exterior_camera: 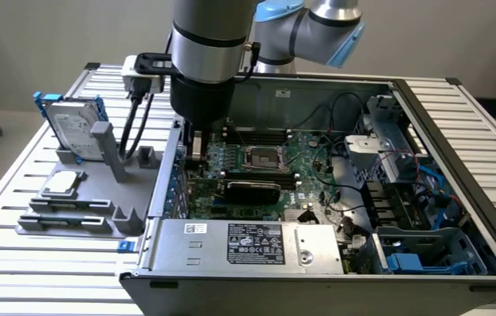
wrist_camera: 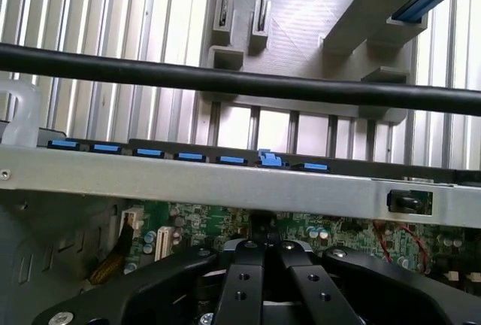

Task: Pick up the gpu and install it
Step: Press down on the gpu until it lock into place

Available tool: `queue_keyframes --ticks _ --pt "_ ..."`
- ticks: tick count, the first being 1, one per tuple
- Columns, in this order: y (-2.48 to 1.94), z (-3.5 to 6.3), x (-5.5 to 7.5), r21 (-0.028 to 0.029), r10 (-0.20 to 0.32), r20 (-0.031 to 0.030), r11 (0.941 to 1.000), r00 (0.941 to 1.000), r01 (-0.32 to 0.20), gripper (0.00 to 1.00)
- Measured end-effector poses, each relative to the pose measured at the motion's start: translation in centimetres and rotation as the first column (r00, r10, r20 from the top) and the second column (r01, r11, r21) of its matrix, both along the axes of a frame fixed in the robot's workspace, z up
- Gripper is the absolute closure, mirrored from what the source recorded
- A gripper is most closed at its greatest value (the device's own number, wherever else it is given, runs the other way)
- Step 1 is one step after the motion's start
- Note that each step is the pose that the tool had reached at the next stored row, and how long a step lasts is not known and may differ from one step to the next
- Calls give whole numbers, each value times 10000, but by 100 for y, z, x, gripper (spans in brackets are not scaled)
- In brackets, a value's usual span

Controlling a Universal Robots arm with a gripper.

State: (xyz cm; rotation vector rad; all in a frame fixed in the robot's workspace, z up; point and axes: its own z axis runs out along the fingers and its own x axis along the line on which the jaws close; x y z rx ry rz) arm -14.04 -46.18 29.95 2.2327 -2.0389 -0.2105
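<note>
The gpu (exterior_camera: 253, 191), a card with a black cooler cover over a green board, lies low on the motherboard (exterior_camera: 305, 155) inside the open computer case (exterior_camera: 458, 164). My gripper (exterior_camera: 197, 158) reaches down into the case beside its wall on the exterior view's left, just to the left of the gpu's end. In the wrist view the black fingers (wrist_camera: 242, 280) meet with nothing visible between them, above the green board (wrist_camera: 338, 235) and close to the case's metal edge (wrist_camera: 225, 182) with its blue slot clips (wrist_camera: 188, 157). The fingertips do not touch the gpu.
A grey fixture (exterior_camera: 85, 197) on the slatted table holds a silver hard drive with a blue frame (exterior_camera: 76, 128) and a small silver part (exterior_camera: 63, 183). The power supply (exterior_camera: 248, 245) fills the case's near side. A black cable (wrist_camera: 225, 77) crosses the wrist view. Blue drive bays (exterior_camera: 415, 260) sit at the right.
</note>
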Motion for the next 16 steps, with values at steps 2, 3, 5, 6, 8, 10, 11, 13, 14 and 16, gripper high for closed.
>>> queue_keyframes --ticks 2,3,5,6,8,10,11,13,14,16 --pt "-5 6 0 -54 2 0 10000 10000 -2 89" --pt "-9 13 -1 -69 0 -3 10000 10000 0 89" --pt "-25 39 0 -87 1 0 10000 10000 -1 89" --pt "-35 51 0 -95 2 -1 10000 10000 -2 89" --pt "-51 66 0 -113 1 0 9999 10000 -1 89" --pt "-67 69 -1 -141 0 0 9999 10000 0 89" --pt "-72 69 -3 -159 0 -1 9999 10000 0 89" --pt "-77 64 -6 -195 1 2 9998 10000 -1 89" --pt "-78 61 -9 -211 2 0 9998 10000 -2 89" --pt "-78 46 -16 -248 1 1 9997 10000 -1 89"
